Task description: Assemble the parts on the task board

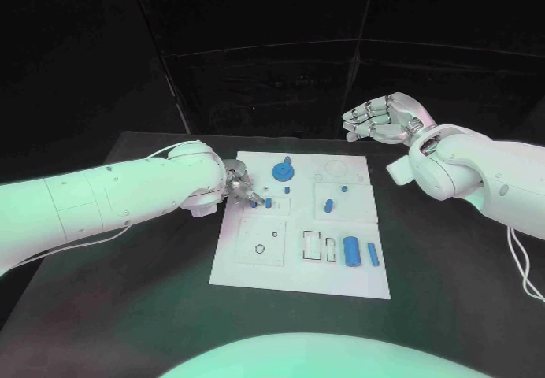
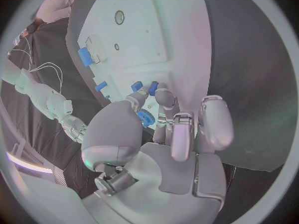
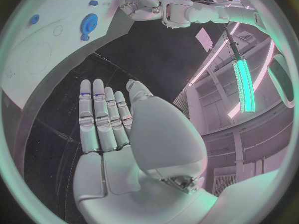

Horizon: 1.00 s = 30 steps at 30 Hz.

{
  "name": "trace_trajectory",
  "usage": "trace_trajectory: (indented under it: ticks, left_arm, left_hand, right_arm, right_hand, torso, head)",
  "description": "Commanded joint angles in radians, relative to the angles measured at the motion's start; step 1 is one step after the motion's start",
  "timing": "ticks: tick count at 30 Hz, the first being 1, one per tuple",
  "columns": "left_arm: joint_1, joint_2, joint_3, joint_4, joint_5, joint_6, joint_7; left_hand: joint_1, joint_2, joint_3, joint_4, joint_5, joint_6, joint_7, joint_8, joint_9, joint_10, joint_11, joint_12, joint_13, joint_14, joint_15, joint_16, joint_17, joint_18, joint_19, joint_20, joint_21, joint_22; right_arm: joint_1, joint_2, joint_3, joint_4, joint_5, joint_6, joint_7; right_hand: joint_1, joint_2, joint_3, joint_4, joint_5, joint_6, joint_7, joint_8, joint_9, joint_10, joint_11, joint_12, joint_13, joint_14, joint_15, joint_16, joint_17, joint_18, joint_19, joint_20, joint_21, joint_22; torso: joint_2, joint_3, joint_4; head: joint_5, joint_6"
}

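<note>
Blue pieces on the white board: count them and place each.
8. Round disc far centre; small peg just nearer; two pegs by the left hand; dot and peg centre-right; two cylinders near right. The hand may hide more.

black table, dark backdrop; green light strip

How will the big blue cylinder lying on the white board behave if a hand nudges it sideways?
The large blue cylinder lies on its side on the white task board, so it would probably roll. It looks rigid, likely light plastic. Its smooth, round surface may slip in a loose pinch. The thin blue rod beside it could get knocked.
</note>
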Motion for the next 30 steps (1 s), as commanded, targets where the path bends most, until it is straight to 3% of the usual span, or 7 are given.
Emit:
trace_trajectory:
  ticks: [1, 10, 13, 15, 23, 27, 30]
  left_arm:
    - [-0.001, -0.005, -0.001, 0.005, 0.014, -0.012, 0.009]
    - [0.004, -0.039, 0.001, 0.040, 0.051, -0.093, 0.050]
    - [0.010, -0.050, 0.001, 0.046, 0.062, -0.135, 0.075]
    - [0.014, -0.057, 0.002, 0.052, 0.070, -0.168, 0.097]
    - [0.023, -0.073, 0.002, 0.072, 0.131, -0.248, 0.271]
    - [0.025, -0.066, 0.002, 0.067, 0.149, -0.288, 0.426]
    - [0.025, -0.048, 0.001, 0.046, 0.155, -0.320, 0.543]
  left_hand:
    - [-0.024, -0.012, -0.031, 0.013, -0.002, 0.000, 0.007, 0.000, 0.002, -0.006, 0.003, 0.005, -0.001, 0.106, -0.003, 0.006, 0.263, -0.012, 0.003, -0.003, 0.002, 0.001]
    - [-0.041, -0.024, -0.155, 0.061, -0.002, -0.012, 0.006, 0.000, 0.004, -0.021, 0.001, -0.005, -0.014, 0.102, -0.005, -0.002, 0.249, -0.009, -0.001, -0.005, -0.016, -0.010]
    - [-0.027, -0.029, -0.190, 0.071, -0.002, -0.041, 0.015, -0.009, 0.000, -0.084, 0.010, -0.102, -0.126, 0.092, 0.000, -0.026, 0.209, 0.003, -0.023, -0.003, -0.076, -0.058]
    - [-0.015, -0.030, -0.213, 0.081, -0.003, -0.062, 0.023, -0.015, -0.002, -0.111, 0.018, -0.121, -0.138, 0.087, 0.005, -0.036, 0.193, 0.007, -0.033, 0.002, -0.103, -0.079]
    - [0.076, -0.011, -0.278, 0.101, -0.002, -0.106, 0.043, -0.017, -0.011, -0.158, 0.036, -0.145, -0.162, 0.068, 0.021, -0.081, 0.127, 0.031, -0.077, 0.016, -0.232, -0.177]
    - [0.170, 0.019, -0.291, 0.090, 0.000, -0.188, 0.084, -0.068, -0.051, -0.277, 0.077, -0.216, -0.204, -0.033, 0.054, -0.258, -0.111, 0.079, -0.211, 0.041, -0.546, -0.415]
    - [0.303, 0.051, -0.255, 0.038, 0.002, -0.218, 0.122, -0.116, -0.101, -0.364, 0.110, -0.307, -0.272, -0.138, 0.085, -0.415, -0.297, 0.082, -0.261, 0.066, -0.632, -0.472]
  right_arm:
    - [0.002, 0.000, 0.001, 0.001, 0.003, 0.006, 0.007]
    - [0.002, -0.001, 0.001, 0.001, 0.003, 0.006, 0.008]
    - [0.002, -0.002, 0.001, 0.001, 0.003, 0.005, 0.008]
    - [0.002, -0.002, 0.001, 0.001, 0.003, 0.004, 0.008]
    - [0.002, -0.002, 0.001, 0.003, -0.002, 0.003, 0.012]
    - [0.001, -0.002, 0.001, 0.001, -0.003, 0.001, 0.013]
    - [0.001, -0.001, 0.001, 0.000, -0.004, 0.002, 0.014]
  right_hand:
    - [-0.009, 0.003, 0.002, 0.006, 0.002, -0.002, 0.013, 0.003, -0.001, 0.002, 0.002, -0.004, -0.001, 0.003, 0.006, -0.003, -0.001, 0.003, 0.009, 0.000, -0.007, -0.001]
    - [-0.011, 0.002, 0.005, 0.006, 0.003, -0.003, 0.013, 0.004, -0.001, 0.001, 0.002, -0.004, -0.001, 0.003, 0.006, -0.004, -0.002, 0.003, 0.011, 0.001, -0.010, -0.003]
    - [-0.011, 0.002, 0.005, 0.006, 0.003, -0.003, 0.013, 0.004, -0.001, 0.001, 0.002, -0.004, -0.001, 0.003, 0.006, -0.004, -0.002, 0.003, 0.011, 0.001, -0.010, -0.003]
    - [-0.011, 0.001, 0.006, 0.006, 0.003, -0.003, 0.013, 0.004, -0.001, 0.001, 0.002, -0.004, -0.001, 0.003, 0.006, -0.004, -0.002, 0.003, 0.011, 0.001, -0.010, -0.003]
    - [-0.011, 0.001, 0.006, 0.006, 0.003, -0.003, 0.013, 0.004, -0.001, 0.001, 0.002, -0.004, -0.002, 0.003, 0.006, -0.004, -0.002, 0.003, 0.011, 0.001, -0.011, -0.003]
    - [-0.011, 0.001, 0.006, 0.006, 0.004, -0.003, 0.013, 0.004, -0.001, 0.001, 0.002, -0.004, -0.002, 0.003, 0.006, -0.004, -0.002, 0.003, 0.011, 0.001, -0.011, -0.003]
    - [-0.010, 0.001, 0.007, 0.005, 0.004, -0.003, 0.012, 0.004, -0.001, 0.001, 0.001, -0.004, -0.002, 0.003, 0.005, -0.005, -0.003, 0.003, 0.011, 0.001, -0.012, -0.003]
  torso:
    - [-0.001, -0.0005, 0.0002]
    - [-0.001, 0.0001, 0.0005]
    - [-0.001, 0.0002, 0.0007]
    - [-0.002, 0.0002, 0.0019]
    - [0.001, -0.0010, 0.0010]
    - [-0.001, -0.0007, 0.0019]
    - [0.000, -0.0003, -0.0006]
  head:
    - [-0.001, 0.002]
    - [-0.004, 0.005]
    - [-0.007, 0.006]
    - [-0.007, 0.008]
    - [-0.006, 0.009]
    - [-0.006, 0.010]
    - [-0.007, 0.011]
